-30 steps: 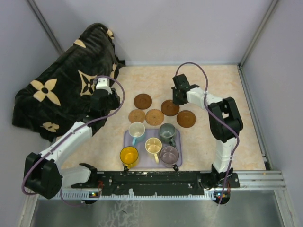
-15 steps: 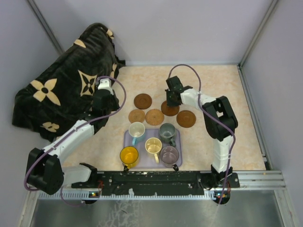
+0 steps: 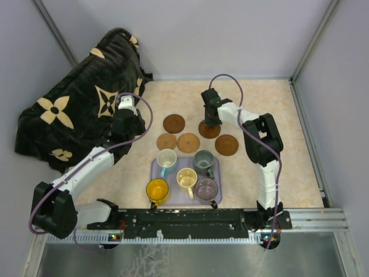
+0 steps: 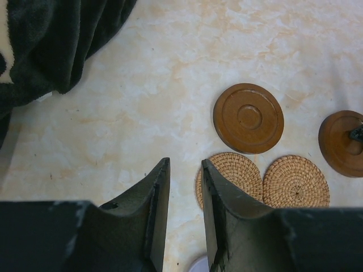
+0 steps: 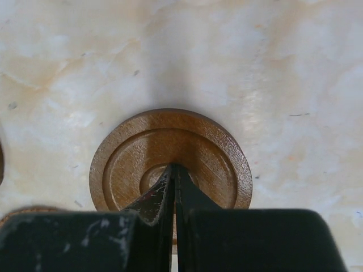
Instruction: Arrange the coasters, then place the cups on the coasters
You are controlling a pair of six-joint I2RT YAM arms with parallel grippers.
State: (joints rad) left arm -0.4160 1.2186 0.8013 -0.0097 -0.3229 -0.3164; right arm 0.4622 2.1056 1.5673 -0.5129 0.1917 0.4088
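Five coasters lie mid-table: a dark one [image 3: 173,123], two tan woven ones [image 3: 166,141] [image 3: 188,142], and two more dark ones [image 3: 209,131] [image 3: 226,145]. My right gripper [image 3: 210,120] is shut, its tips pressed onto the centre of a dark coaster [image 5: 215,164]. Five cups stand on the lavender tray [image 3: 174,190]: white-blue [image 3: 166,158], grey-green [image 3: 203,160], cream [image 3: 186,178], yellow [image 3: 157,189], mauve [image 3: 206,188]. My left gripper [image 4: 184,162] hovers left of the woven coaster [image 4: 235,173], jaws narrowly open and empty.
A black blanket with tan flowers [image 3: 75,109] is heaped at the back left, its edge close to my left arm. Grey walls enclose the table on three sides. A metal rail [image 3: 190,222] runs along the front edge.
My right gripper swung left and down onto the centre of the dark coaster. The left jaws have narrowed; the left arm barely moved.
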